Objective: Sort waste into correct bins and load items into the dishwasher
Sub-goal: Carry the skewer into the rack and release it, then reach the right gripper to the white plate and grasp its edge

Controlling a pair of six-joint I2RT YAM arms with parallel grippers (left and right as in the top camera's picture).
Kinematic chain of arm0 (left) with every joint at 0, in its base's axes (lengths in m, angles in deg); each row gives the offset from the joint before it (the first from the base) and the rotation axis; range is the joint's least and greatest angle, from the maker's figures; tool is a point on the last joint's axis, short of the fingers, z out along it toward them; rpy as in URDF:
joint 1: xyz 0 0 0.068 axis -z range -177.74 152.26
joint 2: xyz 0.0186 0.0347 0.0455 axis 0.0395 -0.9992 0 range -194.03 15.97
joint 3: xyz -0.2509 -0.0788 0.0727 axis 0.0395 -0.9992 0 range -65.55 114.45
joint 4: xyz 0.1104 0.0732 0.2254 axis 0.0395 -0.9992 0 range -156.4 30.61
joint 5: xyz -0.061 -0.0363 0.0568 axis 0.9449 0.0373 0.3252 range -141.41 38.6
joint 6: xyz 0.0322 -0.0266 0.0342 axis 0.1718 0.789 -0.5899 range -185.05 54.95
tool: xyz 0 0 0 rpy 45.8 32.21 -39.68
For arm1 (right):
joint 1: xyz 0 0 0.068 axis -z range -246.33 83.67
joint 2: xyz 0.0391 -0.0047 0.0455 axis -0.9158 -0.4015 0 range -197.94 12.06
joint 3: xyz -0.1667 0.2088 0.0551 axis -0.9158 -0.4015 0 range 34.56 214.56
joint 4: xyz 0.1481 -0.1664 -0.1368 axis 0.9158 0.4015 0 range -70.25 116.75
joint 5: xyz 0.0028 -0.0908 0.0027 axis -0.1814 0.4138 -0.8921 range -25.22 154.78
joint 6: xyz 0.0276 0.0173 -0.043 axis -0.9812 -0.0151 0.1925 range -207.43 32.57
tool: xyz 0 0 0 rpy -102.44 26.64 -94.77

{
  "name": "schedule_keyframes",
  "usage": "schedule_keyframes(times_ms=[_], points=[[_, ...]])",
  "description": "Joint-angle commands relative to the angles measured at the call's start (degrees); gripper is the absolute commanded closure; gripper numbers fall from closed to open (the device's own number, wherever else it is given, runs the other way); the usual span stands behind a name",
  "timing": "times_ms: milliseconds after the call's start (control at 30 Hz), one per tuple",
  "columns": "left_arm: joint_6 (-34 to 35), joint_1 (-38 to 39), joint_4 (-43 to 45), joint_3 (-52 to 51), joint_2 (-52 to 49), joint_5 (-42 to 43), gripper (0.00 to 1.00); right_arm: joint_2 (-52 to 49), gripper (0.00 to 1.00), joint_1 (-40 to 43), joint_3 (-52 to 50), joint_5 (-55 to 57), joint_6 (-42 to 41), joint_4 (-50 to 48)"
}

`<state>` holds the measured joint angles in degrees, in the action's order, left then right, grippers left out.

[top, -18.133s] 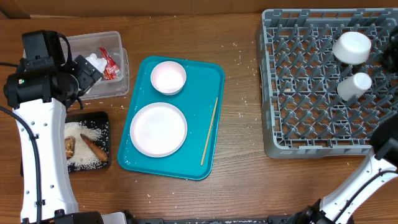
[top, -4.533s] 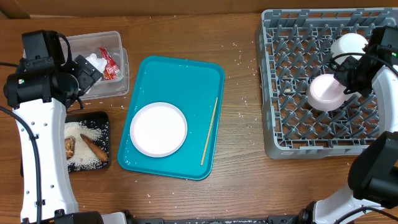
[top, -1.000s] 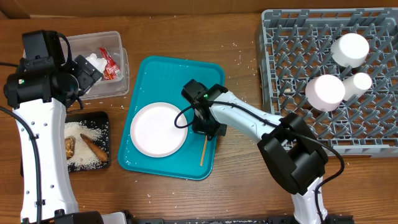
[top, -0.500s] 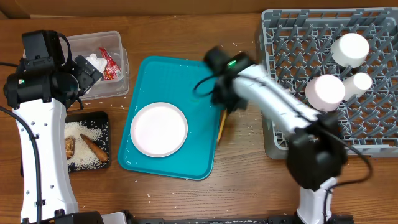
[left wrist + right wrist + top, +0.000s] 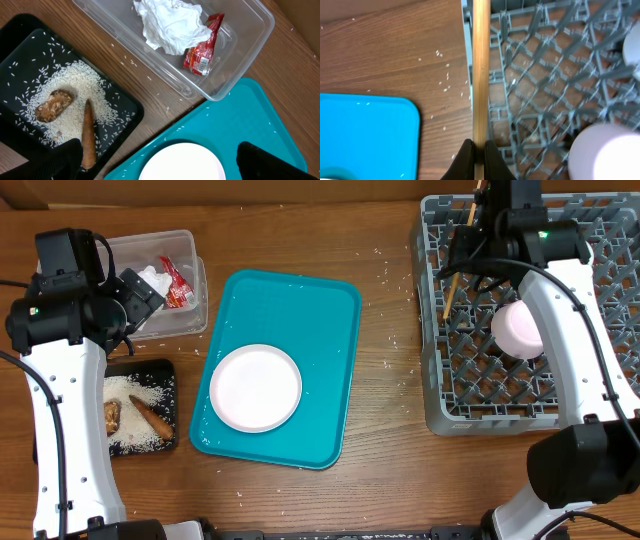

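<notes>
My right gripper (image 5: 476, 228) is shut on the thin wooden stick (image 5: 456, 272) and holds it over the far left edge of the grey dish rack (image 5: 530, 395). In the right wrist view the stick (image 5: 480, 65) runs straight up from the closed jaws (image 5: 479, 152), along the rack's rim (image 5: 545, 75). A white bowl (image 5: 521, 330) sits upside down in the rack. The large white plate (image 5: 255, 387) lies on the teal tray (image 5: 300, 310). My left gripper (image 5: 135, 295) is open and empty, hovering to the left of the plate.
The clear tub (image 5: 250, 30) holds the crumpled napkin (image 5: 170, 25) and a red wrapper (image 5: 202, 45). The black tray (image 5: 20, 40) holds rice (image 5: 75, 82), a lumpy brown piece (image 5: 54, 98) and a long brown piece (image 5: 88, 132). Rice grains are scattered on the wooden table.
My right gripper has lifted the wooden stick off the teal tray and carried it up and right to the rack's far left edge. The left arm has not moved.
</notes>
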<state>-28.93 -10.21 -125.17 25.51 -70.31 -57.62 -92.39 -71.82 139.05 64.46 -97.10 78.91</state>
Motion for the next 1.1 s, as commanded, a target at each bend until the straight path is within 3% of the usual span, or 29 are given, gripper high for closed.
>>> schedule_keyframes(times_ms=[0, 300, 367, 467, 567, 700, 1067], points=[[0.7, 0.1, 0.0, 0.1, 0.0, 0.1, 0.00, -1.6, 0.96, 0.8, -1.2, -1.2, 5.7, -1.9], [0.7, 0.1, 0.0, 0.1, 0.0, 0.1, 0.01, -6.5, 0.91, 0.8, -2.1, -0.3, 6.7, -3.0], [0.7, 0.1, 0.0, 0.1, 0.0, 0.1, 0.00, -7.3, 0.84, 0.8, -2.1, -0.4, 6.7, -2.7], [0.7, 0.1, 0.0, 0.1, 0.0, 0.1, 0.00, -7.5, 0.62, 0.7, -2.1, -0.4, 6.7, -1.9], [0.7, 0.1, 0.0, 0.1, 0.0, 0.1, 0.00, -7.4, 0.48, 0.4, -2.1, -0.4, 6.6, -0.9], [0.7, 0.1, 0.0, 0.1, 0.0, 0.1, 0.00, -7.3, 0.42, 0.2, -1.4, -1.5, 4.9, 2.2], [0.7, 0.1, 0.0, 0.1, 0.0, 0.1, 0.00, -4.9, 0.38, -4.8, 0.4, -35.6, 3.6, 5.5]])
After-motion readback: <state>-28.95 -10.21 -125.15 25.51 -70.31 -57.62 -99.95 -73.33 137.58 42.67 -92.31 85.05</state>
